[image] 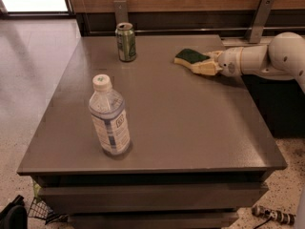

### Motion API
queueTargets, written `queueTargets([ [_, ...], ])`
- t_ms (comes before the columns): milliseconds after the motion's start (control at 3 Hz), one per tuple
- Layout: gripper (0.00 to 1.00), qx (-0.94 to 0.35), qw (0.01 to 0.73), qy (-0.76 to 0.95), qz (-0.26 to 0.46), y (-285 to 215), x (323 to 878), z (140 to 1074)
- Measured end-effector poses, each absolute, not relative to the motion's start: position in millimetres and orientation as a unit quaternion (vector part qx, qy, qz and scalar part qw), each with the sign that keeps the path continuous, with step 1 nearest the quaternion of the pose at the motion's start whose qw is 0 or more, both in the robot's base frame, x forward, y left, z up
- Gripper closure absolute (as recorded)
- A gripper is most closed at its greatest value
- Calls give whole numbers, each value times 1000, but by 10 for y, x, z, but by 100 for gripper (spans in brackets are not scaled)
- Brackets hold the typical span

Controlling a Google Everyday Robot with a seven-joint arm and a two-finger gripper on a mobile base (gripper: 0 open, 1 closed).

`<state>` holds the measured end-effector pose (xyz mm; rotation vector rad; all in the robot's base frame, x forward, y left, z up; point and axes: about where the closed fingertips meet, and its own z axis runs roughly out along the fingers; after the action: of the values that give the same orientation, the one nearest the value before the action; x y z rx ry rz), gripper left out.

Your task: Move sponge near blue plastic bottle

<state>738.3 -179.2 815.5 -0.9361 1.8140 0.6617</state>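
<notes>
1. Mostly filling the view is a dark grey counter, seen from above and from its front edge.
2. A white robot arm reaches in from the right, lying low over the counter's far right part.
3. At its tip, the gripper points left, at the sponge.
4. Its beige fingers are closed on the sponge's right end, one running along the near side.
5. The sponge, green top up and yellow below, lies at the far right of the counter, low on the surface.
6. A clear bottle with a white cap and a blue-and-white label stands upright near the front left, well apart from the sponge.
7. A green can stands upright at the far edge, left of the sponge and apart from it.
</notes>
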Motion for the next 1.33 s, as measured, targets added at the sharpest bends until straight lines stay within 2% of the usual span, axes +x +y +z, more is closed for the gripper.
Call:
queueTargets([
  [1000,100,-383,478,743,271,-1792,7382,8156],
  [1333,100,-410,478,736,246,-1801,6908,8635],
])
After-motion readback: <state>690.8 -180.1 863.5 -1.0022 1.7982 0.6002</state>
